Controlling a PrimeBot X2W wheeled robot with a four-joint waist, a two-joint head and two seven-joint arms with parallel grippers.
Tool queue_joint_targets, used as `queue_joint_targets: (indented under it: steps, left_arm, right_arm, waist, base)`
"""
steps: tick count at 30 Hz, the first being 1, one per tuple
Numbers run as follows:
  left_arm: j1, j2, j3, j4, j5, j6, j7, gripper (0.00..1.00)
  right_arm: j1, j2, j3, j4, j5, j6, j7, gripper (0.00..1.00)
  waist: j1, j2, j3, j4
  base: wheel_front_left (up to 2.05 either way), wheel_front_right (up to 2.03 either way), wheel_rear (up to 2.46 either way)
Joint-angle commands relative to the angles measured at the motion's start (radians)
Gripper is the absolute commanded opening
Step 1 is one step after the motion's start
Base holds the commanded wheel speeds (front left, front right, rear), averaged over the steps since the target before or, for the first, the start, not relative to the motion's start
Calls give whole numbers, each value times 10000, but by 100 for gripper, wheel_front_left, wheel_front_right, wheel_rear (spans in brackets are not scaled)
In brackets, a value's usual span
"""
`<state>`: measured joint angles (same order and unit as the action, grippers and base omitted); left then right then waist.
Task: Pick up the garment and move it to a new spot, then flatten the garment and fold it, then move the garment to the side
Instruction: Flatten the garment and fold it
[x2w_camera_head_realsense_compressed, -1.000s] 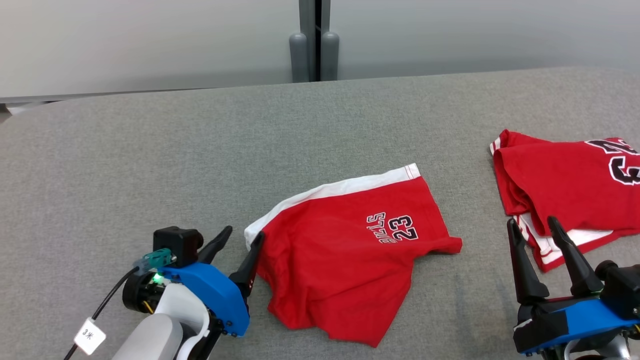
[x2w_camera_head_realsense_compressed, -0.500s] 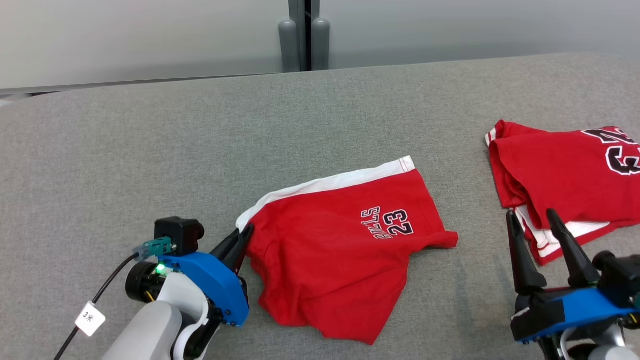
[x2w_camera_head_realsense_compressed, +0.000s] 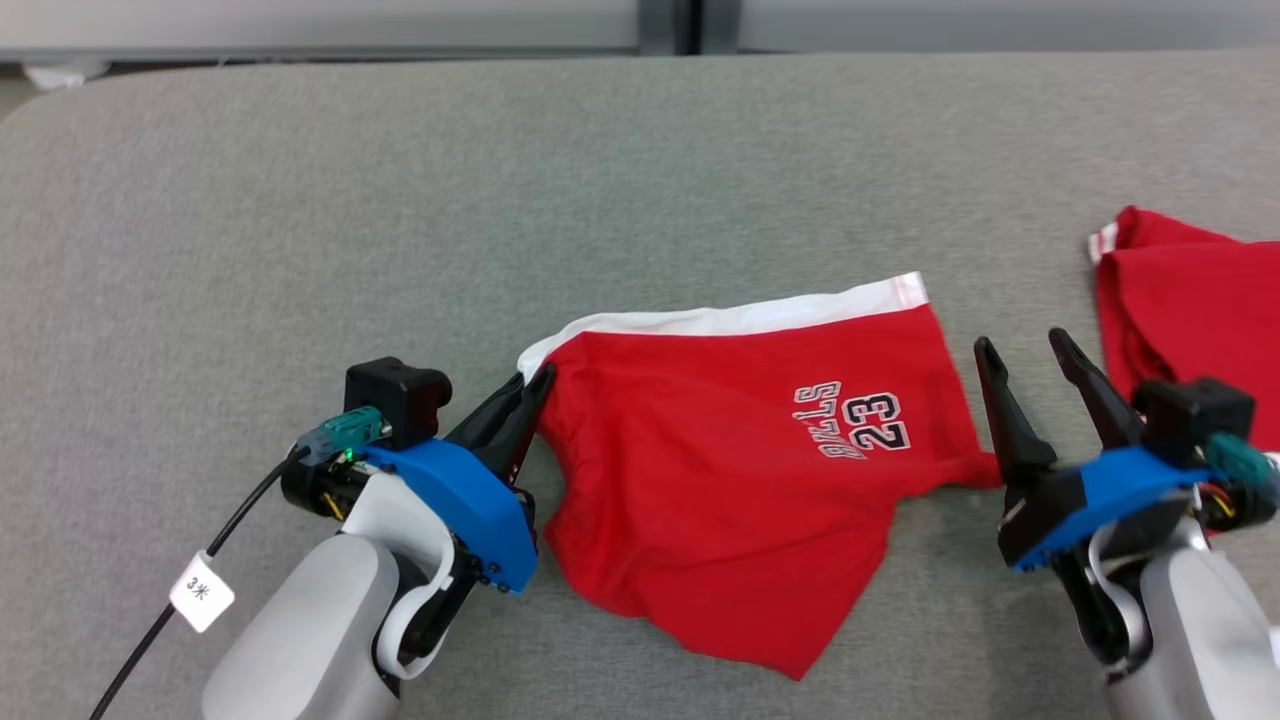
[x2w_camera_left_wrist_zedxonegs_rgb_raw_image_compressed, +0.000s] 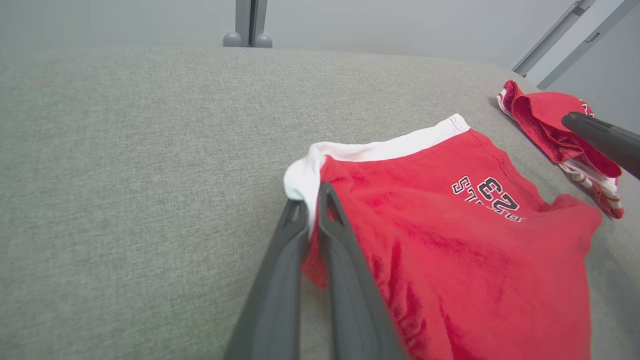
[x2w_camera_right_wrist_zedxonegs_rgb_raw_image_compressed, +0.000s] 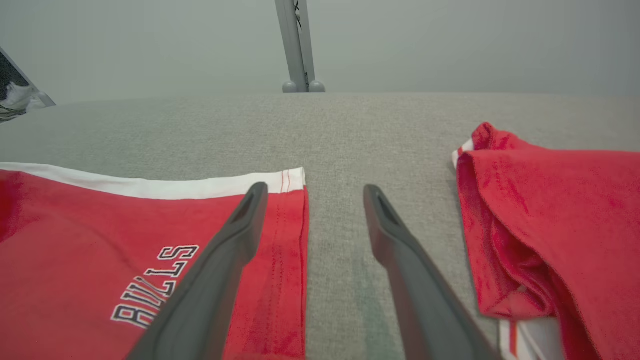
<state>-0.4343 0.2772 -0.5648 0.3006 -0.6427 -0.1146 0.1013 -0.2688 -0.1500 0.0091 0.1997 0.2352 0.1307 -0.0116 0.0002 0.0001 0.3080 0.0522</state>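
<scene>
The garment (x2w_camera_head_realsense_compressed: 740, 470) is a pair of red shorts with a white waistband and "BULLS 23" print, lying partly rumpled on the grey table (x2w_camera_head_realsense_compressed: 400, 200). My left gripper (x2w_camera_head_realsense_compressed: 530, 380) is shut on its left corner at the waistband. The left wrist view shows the white band (x2w_camera_left_wrist_zedxonegs_rgb_raw_image_compressed: 450, 240) pinched between that gripper's (x2w_camera_left_wrist_zedxonegs_rgb_raw_image_compressed: 311, 200) fingers. My right gripper (x2w_camera_head_realsense_compressed: 1022, 342) stands open at the shorts' right edge. In the right wrist view its (x2w_camera_right_wrist_zedxonegs_rgb_raw_image_compressed: 315, 189) left finger lies over the shorts' (x2w_camera_right_wrist_zedxonegs_rgb_raw_image_compressed: 100, 235) hem and its right finger over bare table.
A second red garment (x2w_camera_head_realsense_compressed: 1190, 300) lies bunched at the right, also seen in the right wrist view as a red heap (x2w_camera_right_wrist_zedxonegs_rgb_raw_image_compressed: 560, 215). A grey post (x2w_camera_right_wrist_zedxonegs_rgb_raw_image_compressed: 297, 45) stands behind the table's far edge. Bare table stretches to the left and back.
My left gripper has shut on the shorts' left corner. The right gripper has moved from the second garment to the shorts' right edge. The head camera has tilted down.
</scene>
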Motion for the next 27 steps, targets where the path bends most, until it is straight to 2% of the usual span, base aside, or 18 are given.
queue_joint_targets:
  steps: [1, 13, 14, 15, 16, 21, 27]
  left_arm:
    - [-183, -28, -43, -65, 73, -52, -72, 0]
    - [-518, -152, -410, -101, 246, -79, -339, 0]
    - [-530, -156, -426, -86, 254, -83, -367, 0]
    - [-527, -155, -432, -72, 263, -85, -427, 0]
    - [-520, -144, -423, -68, 275, -78, -475, 0]
    - [-466, -4, -302, -152, 513, 197, -952, 0]
    - [-431, 302, 136, -646, 782, 762, -1589, 0]
  right_arm:
    - [-440, -136, 119, 397, 74, 1, -41, 100]
    - [-3364, -626, 1210, 4719, 356, 1, 252, 100]
    - [-3493, -625, 1329, 4951, 444, 1, 334, 39]
    - [-3610, -677, 1453, 5087, 501, 1, 300, 16]
    - [-3709, -731, 1533, 5188, 610, 1, 208, 0]
    - [-3886, -957, 1948, 5109, 947, 1, -515, 0]
    - [-3476, -1230, 1920, 3891, 1273, 1, -1680, 0]
  waist:
    - [-2, -1, 410, 394]
    - [-2, -1, 612, 883]
    - [-2, -1, 585, 889]
    - [-2, -1, 547, 888]
    - [-2, -1, 510, 881]
    - [-2, -1, 167, 753]
    - [-2, -1, -500, 451]
  base:
    - [0, 0, 0]
    - [0, 0, 0]
    - [0, 0, 0]
    - [0, 0, 0]
    - [0, 0, 0]
    - [0, 0, 0]
    - [0, 0, 0]
